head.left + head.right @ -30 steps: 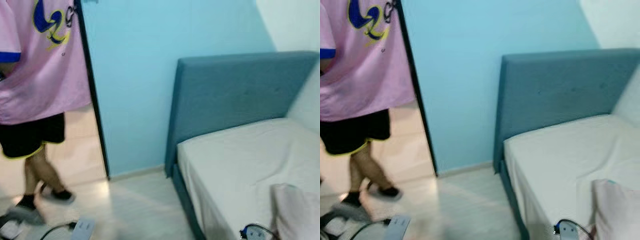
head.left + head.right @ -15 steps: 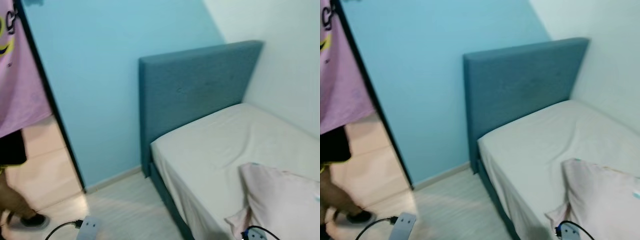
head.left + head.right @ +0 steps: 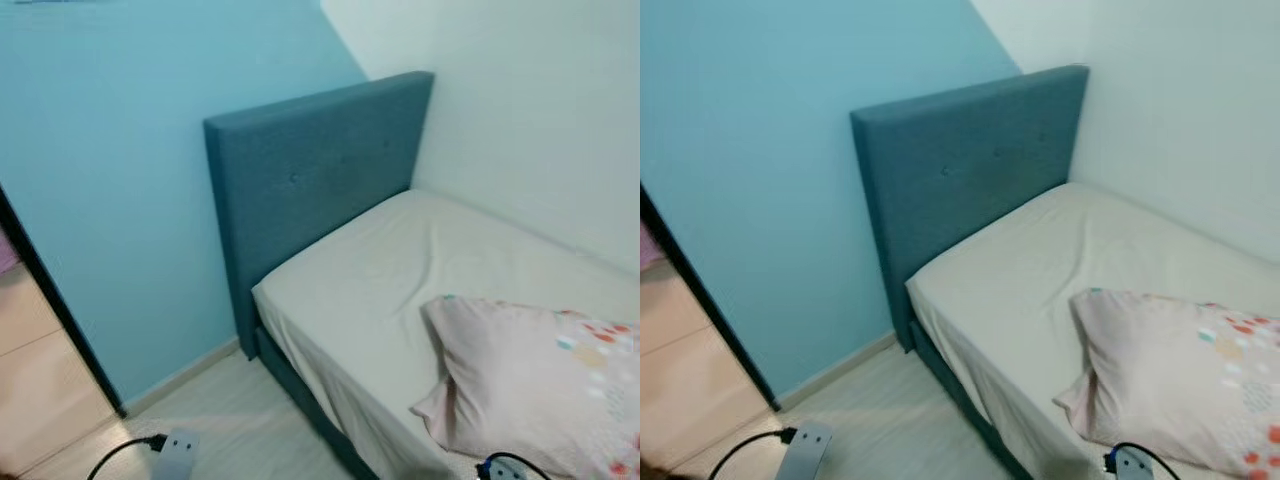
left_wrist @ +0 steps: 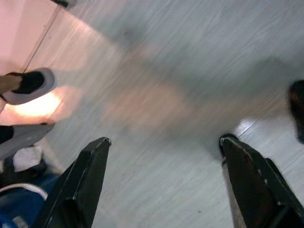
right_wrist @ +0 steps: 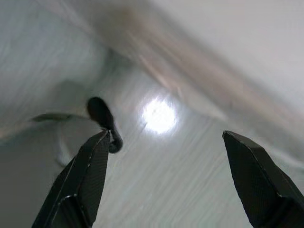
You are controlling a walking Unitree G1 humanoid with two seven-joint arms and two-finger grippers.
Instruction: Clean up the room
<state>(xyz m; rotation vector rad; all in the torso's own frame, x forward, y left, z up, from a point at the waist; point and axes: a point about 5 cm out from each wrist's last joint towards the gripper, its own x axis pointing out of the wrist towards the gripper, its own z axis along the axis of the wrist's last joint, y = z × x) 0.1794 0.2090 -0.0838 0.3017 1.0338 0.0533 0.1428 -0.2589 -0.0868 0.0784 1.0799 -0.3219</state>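
A single bed (image 3: 400, 300) with a cream sheet and a blue-grey padded headboard (image 3: 310, 180) stands against the white wall on the right. A pale pink pillow (image 3: 530, 380) with coloured spots lies crooked near the bed's front edge. My left gripper (image 4: 164, 147) hangs open over the pale wood floor, nothing between its fingers. My right gripper (image 5: 164, 137) is open too, above blurred pale floor with a bright light spot.
A light blue wall runs behind the headboard, with a dark door frame (image 3: 55, 310) and doorway at the left. A grey part of my own arm with a black cable shows in front of the floor. A person's shoe (image 4: 28, 85) and a blue object (image 4: 19, 209) lie near the left gripper.
The camera has swung to the right: the person in the pink shirt has left the picture, and the bed with the pillow has come further into view.
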